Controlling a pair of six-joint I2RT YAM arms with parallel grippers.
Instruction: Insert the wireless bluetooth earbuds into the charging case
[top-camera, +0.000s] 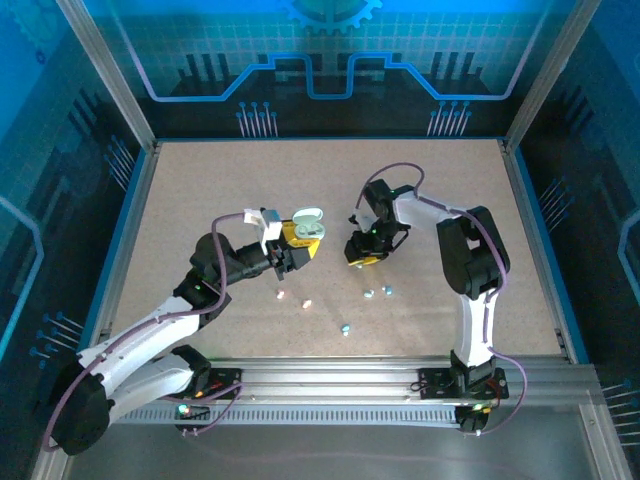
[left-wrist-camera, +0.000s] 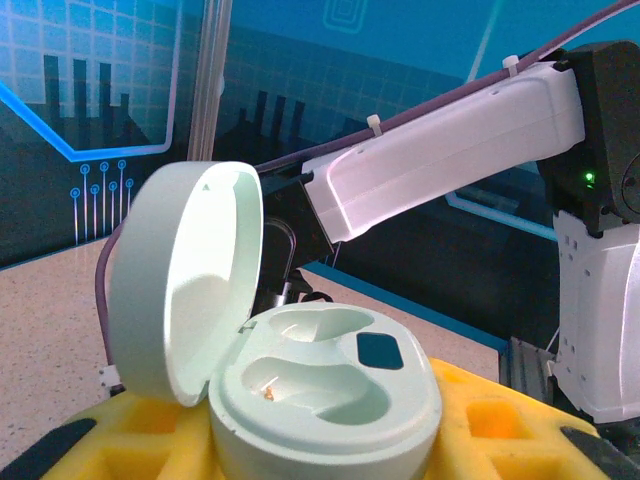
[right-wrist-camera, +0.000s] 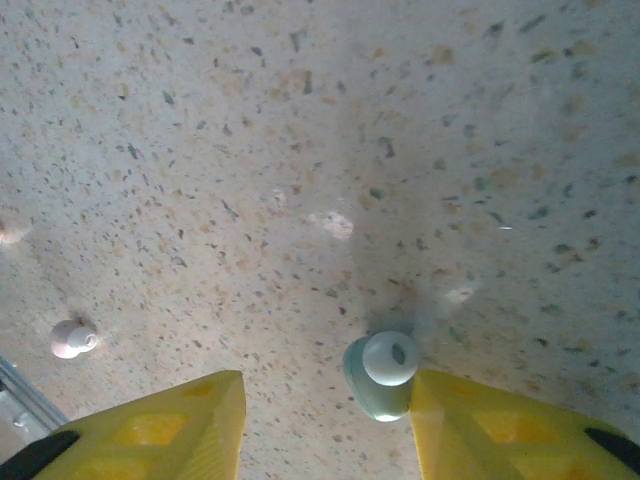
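right claw (right-wrist-camera: 325, 405) spread around teal earbud (right-wrist-camera: 383, 378), standing holed tip up, slightly tilted.

Near the middle of the table (top-camera: 200, 180), the left gripper (top-camera: 302, 240) clasps a pale charging case (top-camera: 309, 222) with its lid open. The right gripper (top-camera: 366, 258) hangs at the case's 4 o'clock. Tiny earbuds (top-camera: 306, 302) lie scattered toward 6 o'clock.

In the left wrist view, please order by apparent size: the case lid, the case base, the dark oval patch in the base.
Largest, unranked: case lid and case base look about alike; the lid is seen at an angle, the base is cut off below.
Smallest: dark oval patch, clearly.
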